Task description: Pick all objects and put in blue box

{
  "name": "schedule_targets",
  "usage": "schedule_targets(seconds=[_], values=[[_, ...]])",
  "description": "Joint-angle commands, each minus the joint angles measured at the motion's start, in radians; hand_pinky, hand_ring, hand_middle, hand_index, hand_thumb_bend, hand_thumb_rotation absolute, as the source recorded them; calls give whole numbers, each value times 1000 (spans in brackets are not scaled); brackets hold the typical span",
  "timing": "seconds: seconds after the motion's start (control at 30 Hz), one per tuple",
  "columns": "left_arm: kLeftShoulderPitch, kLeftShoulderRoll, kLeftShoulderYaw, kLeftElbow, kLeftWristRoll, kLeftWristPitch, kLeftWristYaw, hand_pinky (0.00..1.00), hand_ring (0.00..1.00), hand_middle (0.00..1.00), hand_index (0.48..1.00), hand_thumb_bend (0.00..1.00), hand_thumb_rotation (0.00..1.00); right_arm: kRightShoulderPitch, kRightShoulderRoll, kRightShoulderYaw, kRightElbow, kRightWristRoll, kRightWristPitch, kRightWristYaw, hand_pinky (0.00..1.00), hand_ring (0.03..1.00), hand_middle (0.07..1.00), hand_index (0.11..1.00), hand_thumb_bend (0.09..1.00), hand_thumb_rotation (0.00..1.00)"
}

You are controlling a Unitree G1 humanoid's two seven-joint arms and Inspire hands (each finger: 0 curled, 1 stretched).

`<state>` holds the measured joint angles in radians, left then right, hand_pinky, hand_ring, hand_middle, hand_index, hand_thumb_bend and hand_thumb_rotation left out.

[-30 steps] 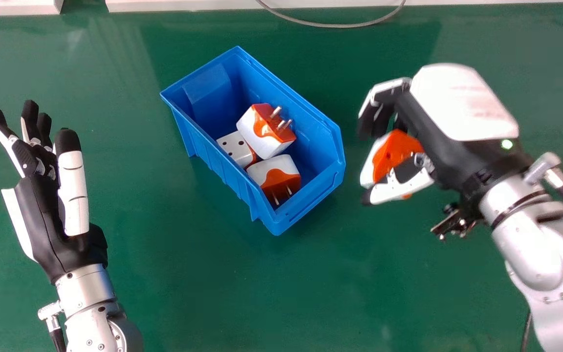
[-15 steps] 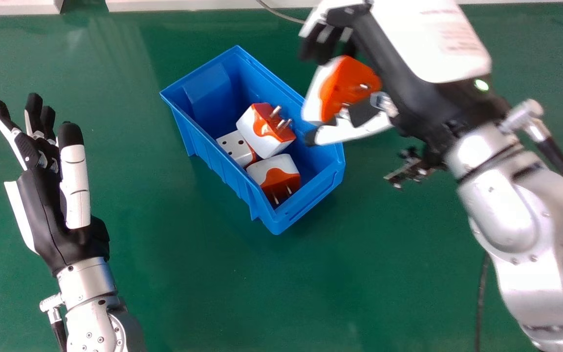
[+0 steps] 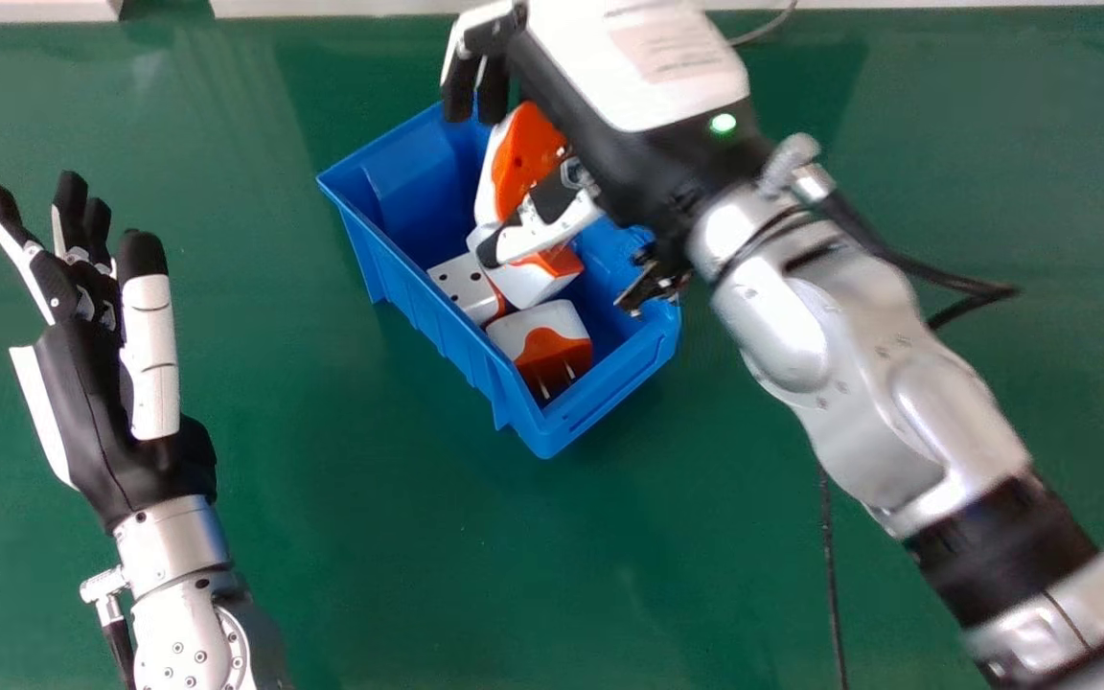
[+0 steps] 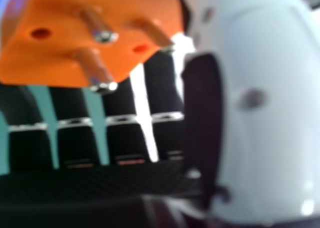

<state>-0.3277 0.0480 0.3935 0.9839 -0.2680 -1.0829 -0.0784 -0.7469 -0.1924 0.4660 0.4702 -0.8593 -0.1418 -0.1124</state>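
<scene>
The right hand (image 3: 643,72), upper centre of the head view, is closed round a plug (image 3: 521,153) above the far part of the box (image 3: 399,292). The right hand view shows metal pins (image 4: 104,87) standing out from the plug's orange face; the head view shows its white side and the box below. Those pins point toward the palm, and in the head view the plug's visible length runs from upper right to lower left. Inside the box lie a white-orange plug (image 3: 538,280) partly behind the thumb, a holed plug (image 3: 461,278) beside it, and a lower plug (image 3: 538,331), pins toward the frame's bottom. The left hand (image 3: 111,402) is open over the worktop (image 3: 370,575), at left.
</scene>
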Motion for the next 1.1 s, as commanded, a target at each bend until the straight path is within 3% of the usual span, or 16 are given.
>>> schedule_targets(seconds=[0.0,0.23,0.4,0.53,0.57,0.6,0.67,0.73,0.8,0.83,0.9,0.97,1.07], values=[[0,6,-1,-5,16,-29,6,923,959,960,938,765,717,-62,16,5,77,8,-35,-66,281,381,462,511,515,0],[2,8,4,2,0,-41,-17,928,959,961,940,737,717,-91,41,32,251,5,-82,-191,247,404,482,498,515,0],[2,9,4,4,3,-43,-15,928,957,961,942,727,717,-88,31,50,227,-10,-39,-166,239,411,489,493,515,0],[4,10,3,4,16,-42,0,925,956,960,943,721,719,-73,-12,77,117,-52,24,-56,248,411,487,498,515,0],[4,10,2,3,16,-40,-1,923,955,960,944,722,721,-68,-22,85,89,-67,43,-32,313,468,542,498,516,26],[5,10,2,2,14,-38,-3,922,955,960,945,723,722,-63,-28,91,67,-81,61,-18,376,524,598,545,586,44],[6,9,1,-1,11,-33,-6,922,955,960,945,723,722,-54,-34,99,34,-102,89,-3,376,524,598,545,586,44],[6,8,1,-1,6,-32,-10,922,956,961,947,726,722,-45,-32,103,19,-113,108,-3,504,643,716,649,714,99],[6,6,1,-3,2,-31,-13,923,959,962,950,735,718,-36,-31,101,1,-110,121,8,750,866,907,830,907,202],[7,6,1,-4,1,-31,-15,923,960,963,950,739,716,-31,-33,99,-13,-108,128,14,809,913,941,870,941,223],[8,5,1,-5,-2,-31,-18,924,960,963,949,741,714,-20,-36,94,-44,-104,140,27,859,945,962,903,963,240],[10,6,1,-4,2,-31,-14,928,960,964,949,747,712,-9,-38,87,-70,-99,147,26,954,982,988,962,989,270],[13,6,1,-5,3,-30,-12,932,964,967,951,751,717,8,-46,78,-114,-97,161,20,991,997,998,992,999,292]])
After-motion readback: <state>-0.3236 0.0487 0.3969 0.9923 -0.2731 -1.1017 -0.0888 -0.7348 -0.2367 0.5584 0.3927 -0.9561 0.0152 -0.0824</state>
